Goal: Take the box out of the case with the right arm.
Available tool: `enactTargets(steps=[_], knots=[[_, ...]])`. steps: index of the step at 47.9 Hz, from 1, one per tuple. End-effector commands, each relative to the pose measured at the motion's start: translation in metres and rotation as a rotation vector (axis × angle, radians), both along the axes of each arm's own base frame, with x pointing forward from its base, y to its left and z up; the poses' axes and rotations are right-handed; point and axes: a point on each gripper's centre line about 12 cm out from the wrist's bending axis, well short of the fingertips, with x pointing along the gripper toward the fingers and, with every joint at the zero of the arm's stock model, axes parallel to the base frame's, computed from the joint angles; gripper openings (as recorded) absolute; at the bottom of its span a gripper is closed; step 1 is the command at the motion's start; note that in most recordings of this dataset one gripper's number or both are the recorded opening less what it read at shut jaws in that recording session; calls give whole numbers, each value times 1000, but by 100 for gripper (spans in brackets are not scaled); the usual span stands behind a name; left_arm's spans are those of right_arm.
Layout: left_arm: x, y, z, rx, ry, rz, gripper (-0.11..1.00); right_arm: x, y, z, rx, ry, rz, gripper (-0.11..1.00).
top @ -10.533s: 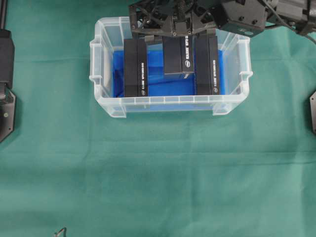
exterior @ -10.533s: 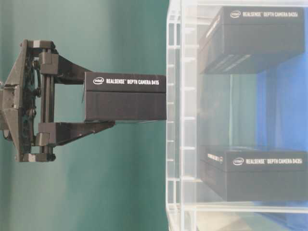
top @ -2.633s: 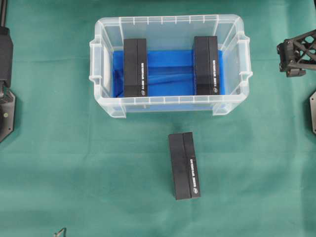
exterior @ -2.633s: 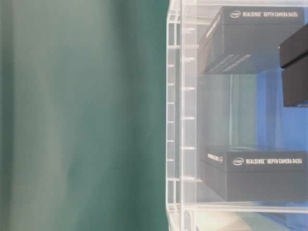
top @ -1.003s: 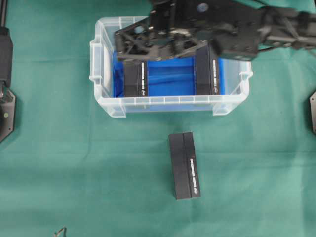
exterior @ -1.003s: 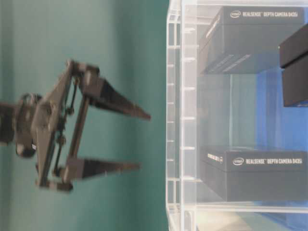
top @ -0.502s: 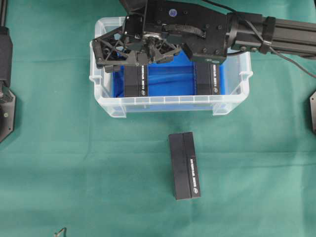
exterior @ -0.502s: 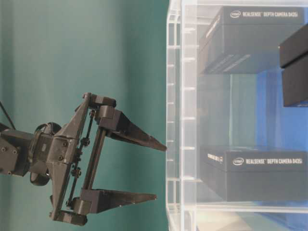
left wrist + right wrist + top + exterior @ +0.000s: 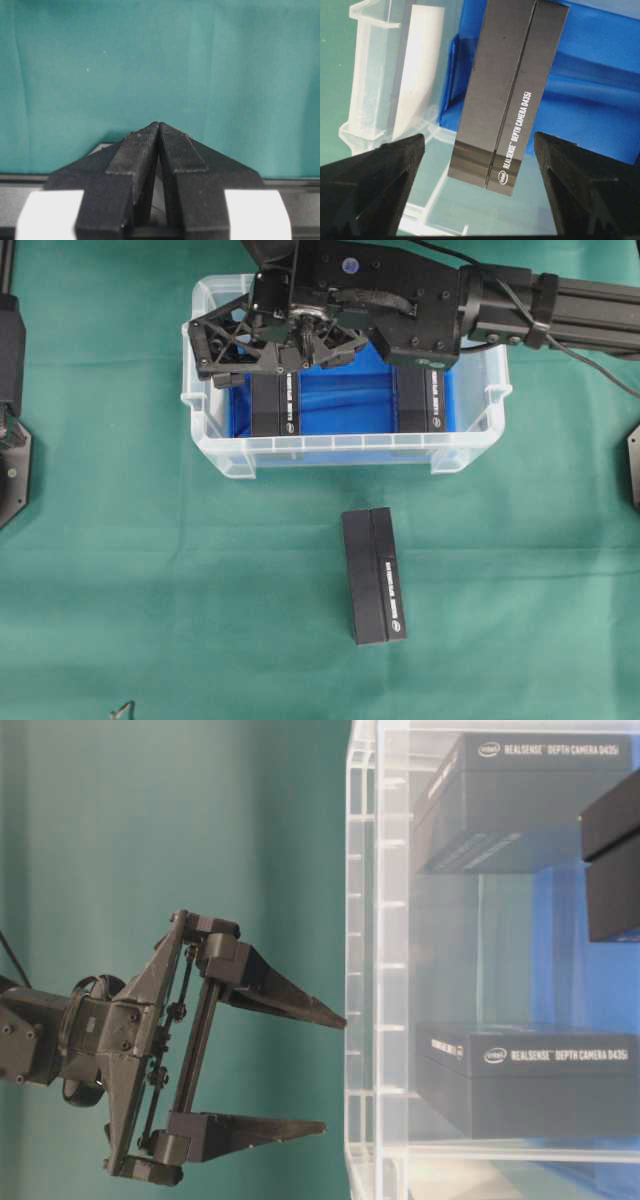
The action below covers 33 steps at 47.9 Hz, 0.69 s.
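The clear case point(image 9: 203, 400) with blue lining holds two black boxes, one on the left point(image 9: 274, 410) and one on the right point(image 9: 420, 402). My right arm reaches in from the right. Its gripper point(image 9: 272, 362) hangs open above the left box. In the right wrist view that box point(image 9: 512, 90) lies below, between the spread fingertips of the right gripper point(image 9: 479, 142), untouched. The table-level view shows the right gripper point(image 9: 335, 1073) open just outside the case rim point(image 9: 360, 970). My left gripper point(image 9: 159, 125) is shut on nothing over the green cloth.
A third black box point(image 9: 374, 575) lies on the green cloth in front of the case. The left arm's base point(image 9: 10, 440) sits at the left edge. A small metal clip point(image 9: 122, 708) lies at the front left.
The box held above the case earlier now lies on the cloth. Since then the right gripper moved left over the left box, lowered and opened slightly wider.
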Motion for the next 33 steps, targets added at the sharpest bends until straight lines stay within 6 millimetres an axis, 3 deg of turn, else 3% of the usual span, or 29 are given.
enactTargets(steps=[1,33], knots=[[1,-1,10,-3,-34,-3,0,-2,1,21,-12,-47,10,93],[1,-1,10,-3,-34,-3,0,-2,1,21,-11,-48,1,93]])
